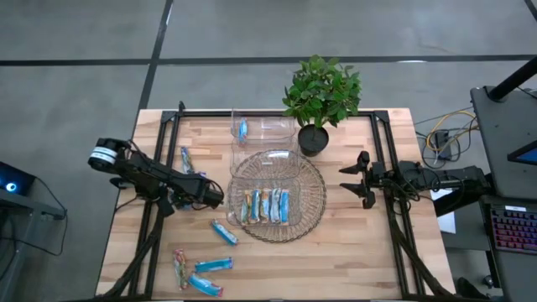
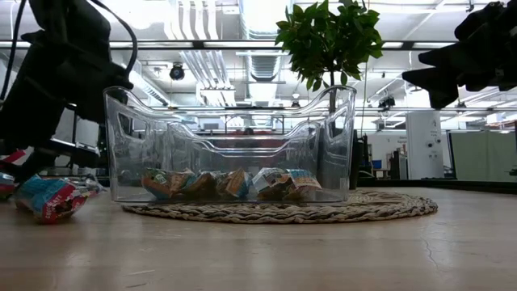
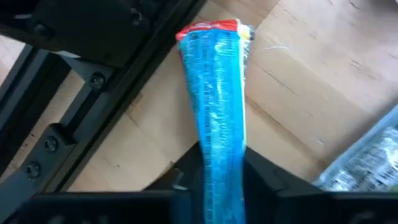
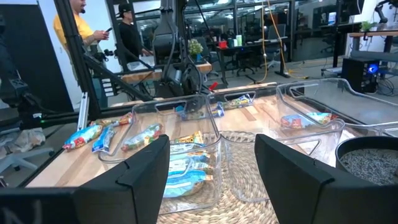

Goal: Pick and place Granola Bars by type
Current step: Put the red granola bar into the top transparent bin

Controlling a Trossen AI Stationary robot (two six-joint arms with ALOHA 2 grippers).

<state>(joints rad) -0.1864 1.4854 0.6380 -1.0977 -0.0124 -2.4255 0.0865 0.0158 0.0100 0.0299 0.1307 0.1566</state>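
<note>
Closest to the left wrist camera, a blue granola bar (image 3: 216, 118) with a red crimped end sticks out from between the left gripper's (image 1: 211, 198) dark fingers (image 3: 273, 183), which pinch it from both sides above the wooden worktop (image 1: 361, 252). From above, that gripper sits just off the left rim of the round woven mat (image 1: 312, 220) in the worktop's middle. On the mat stands a clear bin (image 1: 267, 204) holding a row of wrapped bars (image 1: 268, 205). A second clear bin (image 1: 262, 131) lies toward the far edge, beside the potted plant (image 1: 321, 96), with one blue bar (image 1: 243, 129) inside.

Loose bars remain on the worktop: one (image 1: 223, 231) just left of the mat, one (image 1: 185, 158) by the left rail, and a cluster (image 1: 200, 273) near the front left corner.

The right gripper (image 1: 356, 179) hangs off the mat's right side, fingers (image 4: 140, 177) spread wide and holding nothing.
</note>
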